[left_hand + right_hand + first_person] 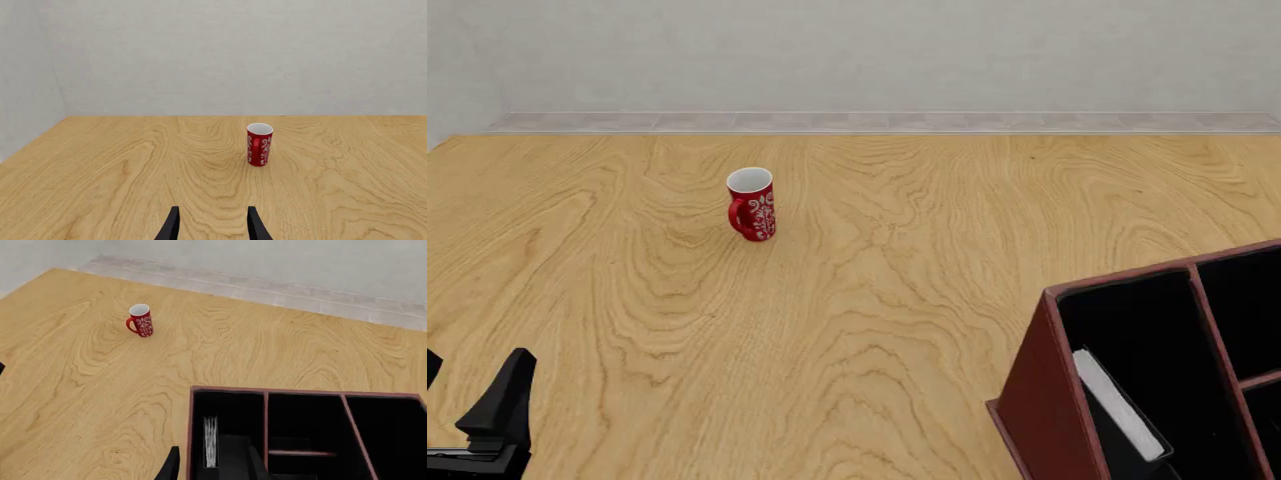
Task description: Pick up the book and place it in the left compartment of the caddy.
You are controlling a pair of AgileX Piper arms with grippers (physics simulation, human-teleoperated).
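The black book (211, 441) stands inside the left compartment (230, 412) of the reddish-brown caddy (227, 389), close to its outer left wall, with the white page edge facing up. In the front view the book (1116, 402) leans in that same compartment (1134, 320) of the caddy (1038, 390) at the lower right. My right gripper (213, 467) hovers open above the caddy's left wall, holding nothing. My left gripper (213, 227) is open and empty, low over the table at the near left (474, 400).
A red mug with white pattern (751, 205) stands upright toward the far left middle of the wooden table (868, 300); it also shows ahead of the left gripper (259, 144). A grey wall rises behind the table's far edge. The caddy's smaller sections (303, 420) lie right of the divider.
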